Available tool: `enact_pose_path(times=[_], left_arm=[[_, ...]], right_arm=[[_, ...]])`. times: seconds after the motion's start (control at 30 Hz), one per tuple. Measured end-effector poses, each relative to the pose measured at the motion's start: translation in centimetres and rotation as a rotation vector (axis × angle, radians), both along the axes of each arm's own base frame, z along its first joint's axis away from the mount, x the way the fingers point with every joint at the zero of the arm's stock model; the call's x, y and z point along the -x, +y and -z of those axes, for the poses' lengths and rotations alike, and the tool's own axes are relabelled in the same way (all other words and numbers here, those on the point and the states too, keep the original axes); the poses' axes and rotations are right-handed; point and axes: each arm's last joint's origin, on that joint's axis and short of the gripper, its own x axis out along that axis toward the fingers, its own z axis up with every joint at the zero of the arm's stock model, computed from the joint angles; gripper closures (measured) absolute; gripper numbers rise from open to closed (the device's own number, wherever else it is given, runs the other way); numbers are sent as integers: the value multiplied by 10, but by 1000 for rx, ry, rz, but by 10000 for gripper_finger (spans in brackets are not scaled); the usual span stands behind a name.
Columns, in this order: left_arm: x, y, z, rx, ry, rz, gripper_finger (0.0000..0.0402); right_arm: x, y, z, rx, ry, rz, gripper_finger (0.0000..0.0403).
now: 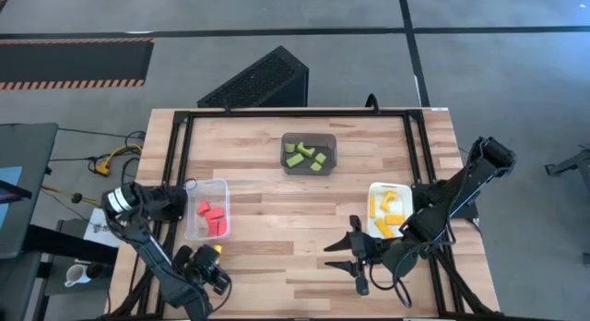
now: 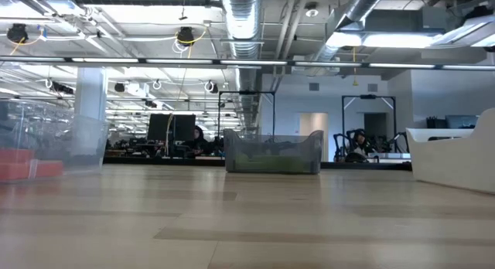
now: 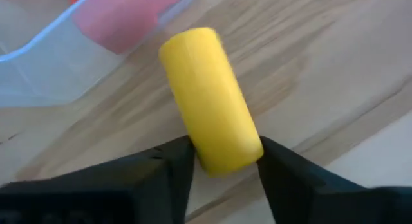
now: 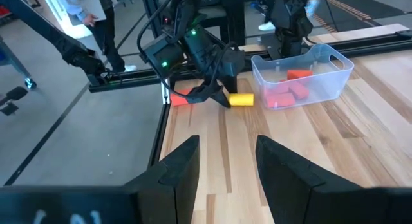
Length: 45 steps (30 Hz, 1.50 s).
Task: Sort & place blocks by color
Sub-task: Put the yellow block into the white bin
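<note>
I have the left claw [image 1: 211, 258] low at the near left corner of the bench [image 1: 277, 201], and it is clamped on a yellow cylinder block [image 3: 209, 98]. In the left wrist view the two dark fingers [image 3: 168, 169] press on either side of one end of the cylinder, and the rest of it sticks out over the wood. The right wrist view shows that same yellow cylinder block held just above the bench, close to the clear bin [image 1: 207, 208].

That clear bin sits at the left side of the bench and holds the red blocks [image 1: 213, 215]. One more red block [image 4: 179, 100] shows in the right wrist view beside the left claw, near the bench edge; I cannot tell whether it lies on the wood or off it.

The dark grey bin [image 1: 309, 152] stands at the far middle of the bench with the light green blocks [image 1: 305, 156] inside. The white bin [image 1: 389, 210] is on the right with the yellow blocks [image 1: 386, 213] in it.

My right claw [image 1: 353, 261] waits near the front of the bench, just beside the white bin, its fingers [image 4: 183, 166] spread apart with bare wood between them, holding nothing.
</note>
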Motion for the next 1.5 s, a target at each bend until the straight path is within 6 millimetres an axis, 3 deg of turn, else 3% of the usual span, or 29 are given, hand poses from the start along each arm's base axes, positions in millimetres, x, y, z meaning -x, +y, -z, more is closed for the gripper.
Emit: enact_pose_path(times=[0.1, 0.13, 0.43, 0.67, 0.87, 1.23, 1.5], left_arm=[[1, 0, -2, -11, -36, -2, 317], [1, 0, -3, -14, -47, -3, 320], [7, -9, -6, -40, -141, 15, 320], [-4, -28, -33, -137, -405, 188, 320], [-20, -42, -55, -314, -650, 367, 320], [-32, -51, -83, -492, -750, 472, 320], [-39, -58, -105, -593, -796, 505, 320]], right_arm=[[0, 0, 0, 0, 0, 1, 228], [0, 0, 0, 0, 0, 1, 228], [0, 0, 0, 0, -1, 4, 228], [-3, -2, -1, -10, -16, 19, 228], [-38, 2, 16, 32, -137, 20, 228], [-98, -17, 42, -132, -421, -310, 169], [-126, -18, 61, -148, -454, -304, 117]])
